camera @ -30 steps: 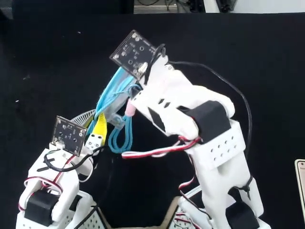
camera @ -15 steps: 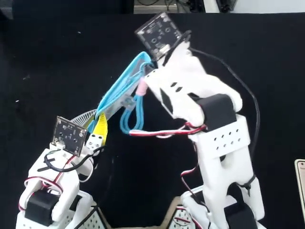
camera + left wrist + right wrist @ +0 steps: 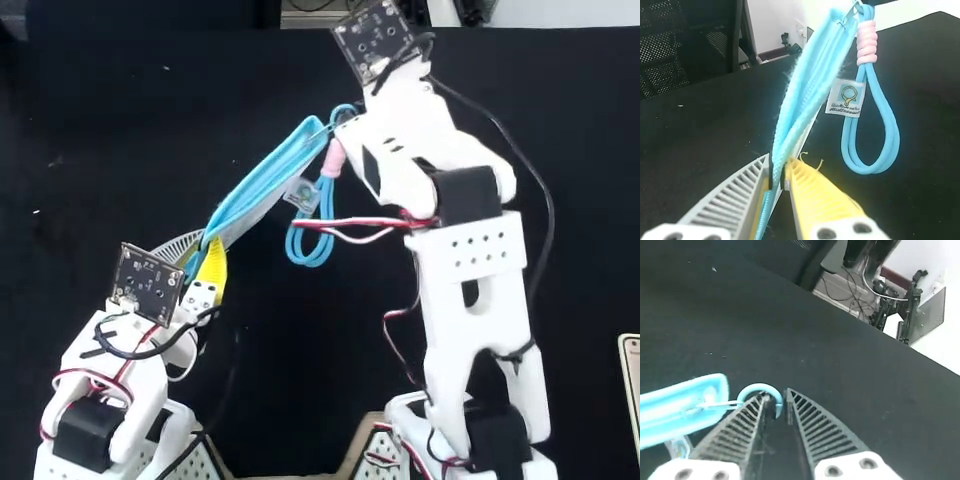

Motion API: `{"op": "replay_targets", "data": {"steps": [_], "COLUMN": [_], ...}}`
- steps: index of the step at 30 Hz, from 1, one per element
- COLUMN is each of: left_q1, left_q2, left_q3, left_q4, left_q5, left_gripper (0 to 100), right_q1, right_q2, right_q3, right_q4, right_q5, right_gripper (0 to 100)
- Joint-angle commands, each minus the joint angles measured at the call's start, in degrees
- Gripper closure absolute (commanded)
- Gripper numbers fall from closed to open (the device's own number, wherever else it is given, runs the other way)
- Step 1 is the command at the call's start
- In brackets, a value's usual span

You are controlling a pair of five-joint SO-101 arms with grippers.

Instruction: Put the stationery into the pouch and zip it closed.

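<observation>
Where the left gripper clamps, pouch is visible.

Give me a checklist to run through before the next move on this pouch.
1. Left gripper shut on the pouch end: ok.
2. Right gripper shut on the small blue ring at the zip end: ok.
3. Pouch stretched taut between both grippers: ok.
4. Cord loop hanging free, not snagged: ok.
5. Zip fully closed: cannot tell.
6. Stationery inside: cannot tell.
</observation>
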Motion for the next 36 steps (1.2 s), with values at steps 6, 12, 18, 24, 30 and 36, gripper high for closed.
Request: {"op": "replay_targets", "data": {"steps": [6, 12, 18, 24, 30, 36], "left_q1": [0.13, 0.13, 0.13, 0.13, 0.13, 0.13], "left_q2": [-0.09, -0.09, -0.09, -0.09, -0.09, -0.09], "left_q3": [-2.07, -2.07, -2.07, -2.07, -1.98, -2.51], "left_q4": [0.53, 0.53, 0.44, 0.44, 0.44, 1.05], "left_q5": [0.18, 0.18, 0.18, 0.18, 0.18, 0.18], "left_gripper": [97, 97, 97, 97, 97, 91], "right_q1": [7.74, 7.65, -0.70, -8.79, -12.04, -18.37], "right_q2": [0.75, 0.75, -1.45, -5.76, -9.89, -10.51], "right_q3": [-1.27, -0.84, -2.33, -2.95, -2.68, -2.86], "right_q4": [-2.99, -2.20, 6.51, 10.81, 11.08, 10.55], "right_q5": [1.49, 1.05, 1.05, 1.05, -2.55, -4.22], "right_gripper": [98.8, 98.8, 98.6, 98.6, 98.6, 98.6]}}
